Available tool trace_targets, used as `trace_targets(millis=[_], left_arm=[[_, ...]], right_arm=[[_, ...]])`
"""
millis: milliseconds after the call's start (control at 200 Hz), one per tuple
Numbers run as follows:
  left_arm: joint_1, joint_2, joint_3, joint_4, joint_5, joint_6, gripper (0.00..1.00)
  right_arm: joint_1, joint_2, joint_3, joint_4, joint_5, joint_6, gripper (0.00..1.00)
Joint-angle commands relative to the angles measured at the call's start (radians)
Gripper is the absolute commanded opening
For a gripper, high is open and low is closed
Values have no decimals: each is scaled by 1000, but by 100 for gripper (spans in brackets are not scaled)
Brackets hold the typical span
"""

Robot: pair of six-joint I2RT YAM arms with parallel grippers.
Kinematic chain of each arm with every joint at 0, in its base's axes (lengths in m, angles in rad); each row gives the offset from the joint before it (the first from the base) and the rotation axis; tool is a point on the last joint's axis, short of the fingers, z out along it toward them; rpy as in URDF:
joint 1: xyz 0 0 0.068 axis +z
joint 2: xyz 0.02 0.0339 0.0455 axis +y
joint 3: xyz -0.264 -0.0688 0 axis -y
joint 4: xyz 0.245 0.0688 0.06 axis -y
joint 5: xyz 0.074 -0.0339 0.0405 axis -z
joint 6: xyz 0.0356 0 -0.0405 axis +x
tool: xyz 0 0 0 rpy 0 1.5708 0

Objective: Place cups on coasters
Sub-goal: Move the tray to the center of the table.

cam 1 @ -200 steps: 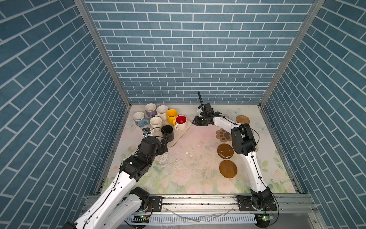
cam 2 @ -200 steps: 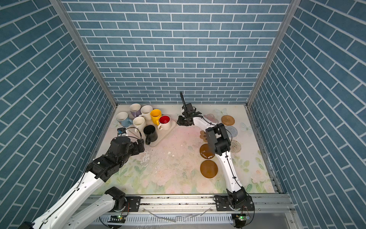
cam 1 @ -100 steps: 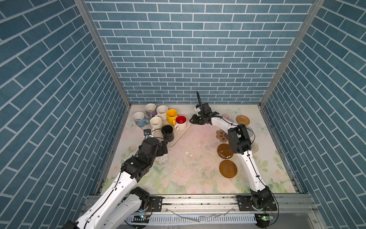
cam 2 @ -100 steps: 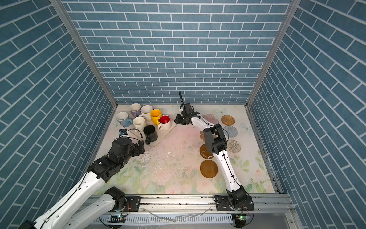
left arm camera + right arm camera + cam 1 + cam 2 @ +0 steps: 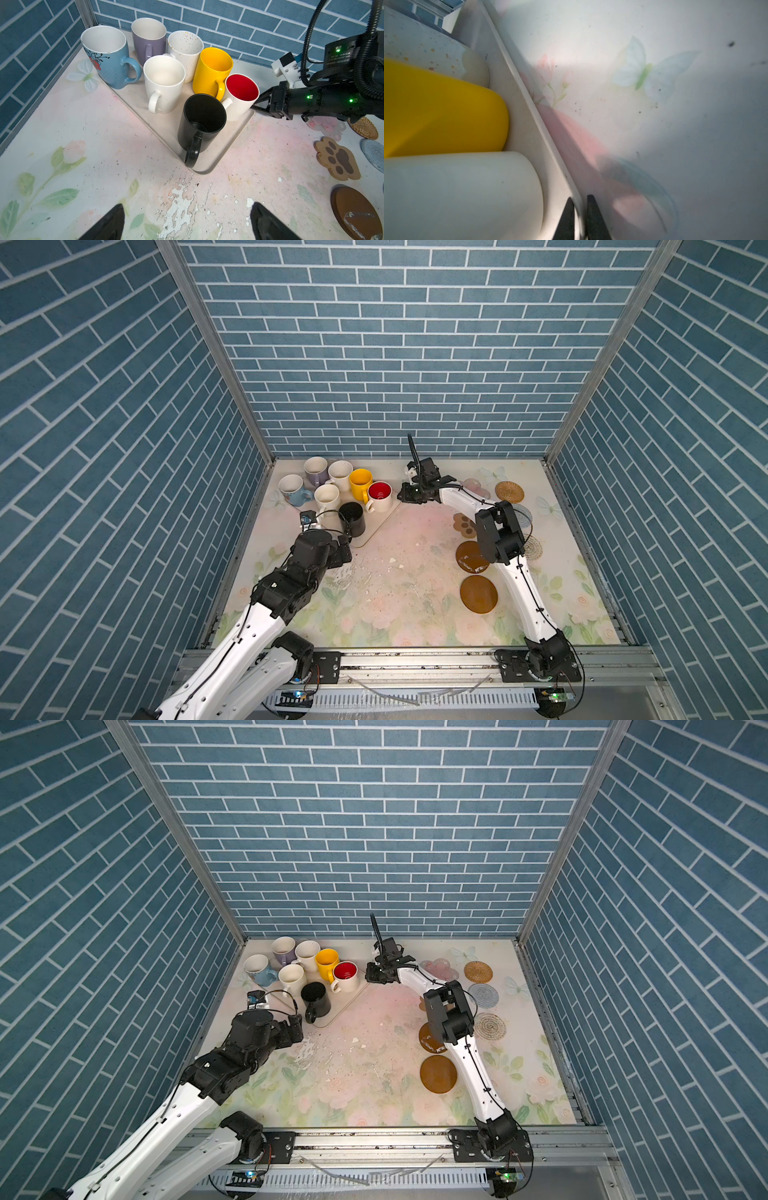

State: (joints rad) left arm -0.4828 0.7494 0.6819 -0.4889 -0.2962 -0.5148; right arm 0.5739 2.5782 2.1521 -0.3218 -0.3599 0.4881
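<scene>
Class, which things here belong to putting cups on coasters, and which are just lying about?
Job: yellow mug, black mug, red-lined mug, speckled cream mug, plain cream mug, blue mug, lavender mug; flower coaster, paw coaster, rattan coaster, blue woven coaster, spiral coaster, brown discs.
Lying about: cream tray, white flakes.

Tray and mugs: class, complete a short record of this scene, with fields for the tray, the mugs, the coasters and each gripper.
tray: cream, rectangular, at the back on the left arm's side
mugs: seven, upright, clustered on the tray; none on a coaster
coasters: seven, lying on the right arm's side, all bare
left gripper: open, empty, facing the black mug
right gripper: shut on the tray's rim, beside the red-inside mug
</scene>
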Motion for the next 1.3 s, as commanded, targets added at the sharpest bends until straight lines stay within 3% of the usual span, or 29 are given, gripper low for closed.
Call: trace_targets(millis=[0, 110, 835, 1295], left_arm=[[6, -16, 3, -16, 3, -7, 96], [6, -22, 11, -28, 3, -8, 96], [6, -63, 38, -72, -6, -25, 95], [6, -72, 47, -60, -37, -5, 95]], right_arm=[[18, 19, -7, -34, 27, 10, 8], [20, -4, -38, -27, 40, 10, 0], [44, -328, -545, 163, 133, 54, 0], [113, -555, -881, 261, 165, 67, 0]])
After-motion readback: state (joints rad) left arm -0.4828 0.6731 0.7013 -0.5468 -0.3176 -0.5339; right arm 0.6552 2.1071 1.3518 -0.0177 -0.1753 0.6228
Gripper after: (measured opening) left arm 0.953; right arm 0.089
